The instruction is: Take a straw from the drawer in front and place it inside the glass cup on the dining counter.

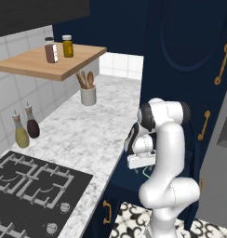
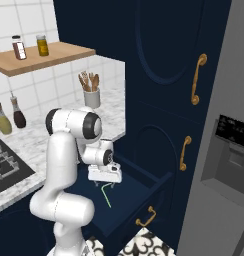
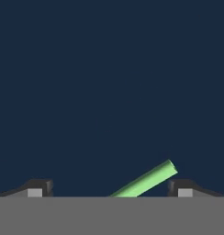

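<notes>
Navy drawer point(image 2: 139, 192) stands pulled out; the hand point(image 2: 105, 183), spread wide, hangs over the straw point(image 2: 106, 194), whose top it hides.

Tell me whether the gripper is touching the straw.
Apart. In the hand view the straw lies between the open gripper fingertips, with blue drawer showing either side.

1. Open above the pulled-out navy blue drawer point(image 2: 139, 192); dark floor bare around the thin light green straw point(image 2: 106, 194).
2. Hemmed by tall navy cupboard doors point(image 2: 164, 75) behind, marble worktop point(image 1: 87, 135) edge alongside.
3. Fingers point(image 3: 40, 187) spread, straw between.
</notes>
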You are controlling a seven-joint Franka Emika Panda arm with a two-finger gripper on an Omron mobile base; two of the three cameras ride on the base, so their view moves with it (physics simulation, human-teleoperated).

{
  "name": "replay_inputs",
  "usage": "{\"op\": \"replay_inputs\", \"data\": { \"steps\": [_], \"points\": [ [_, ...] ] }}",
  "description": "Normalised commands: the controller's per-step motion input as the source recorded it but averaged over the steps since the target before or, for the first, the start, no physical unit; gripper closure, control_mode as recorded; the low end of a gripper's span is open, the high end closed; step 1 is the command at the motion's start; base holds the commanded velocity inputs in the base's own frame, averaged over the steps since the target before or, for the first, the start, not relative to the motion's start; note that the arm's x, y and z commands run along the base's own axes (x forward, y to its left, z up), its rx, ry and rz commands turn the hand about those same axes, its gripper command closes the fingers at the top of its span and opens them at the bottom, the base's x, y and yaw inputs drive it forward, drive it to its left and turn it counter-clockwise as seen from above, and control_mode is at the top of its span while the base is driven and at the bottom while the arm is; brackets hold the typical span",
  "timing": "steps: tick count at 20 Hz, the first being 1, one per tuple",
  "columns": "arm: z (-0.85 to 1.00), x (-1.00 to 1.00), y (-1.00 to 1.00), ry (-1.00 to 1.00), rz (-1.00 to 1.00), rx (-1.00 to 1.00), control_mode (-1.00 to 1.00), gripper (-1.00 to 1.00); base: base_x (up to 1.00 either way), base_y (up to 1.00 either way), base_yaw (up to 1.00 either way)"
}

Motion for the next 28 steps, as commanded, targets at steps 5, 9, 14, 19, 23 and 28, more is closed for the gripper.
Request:
{"op": "replay_inputs", "data": {
  "steps": [5, 9, 14, 19, 23, 28],
  "points": [
    [-0.35, -0.33, 0.0, 0.0, 0.0, 0.0, -1.0, 1.0, 0.0, 0.0, 0.0],
    [-0.26, -0.2, 0.0, 0.0, 0.0, 0.0, -1.0, 1.0, 0.0, 0.0, 0.0],
    [-0.06, -0.01, 0.0, 0.03, 0.0, 0.0, -1.0, 1.0, 0.0, 0.0, 0.0],
    [0.0, 0.0, 0.0, 0.01, 0.0, 0.0, -1.0, 1.0, 0.0, 0.0, 0.0],
    [0.15, -0.02, 0.0, 0.0, 0.0, 0.0, -1.0, 1.0, 0.0, 0.0, 0.0],
    [0.96, -0.51, -0.15, -0.13, -0.06, 0.1, -1.0, 1.0, 0.0, 0.0, 0.0]
  ]
}}
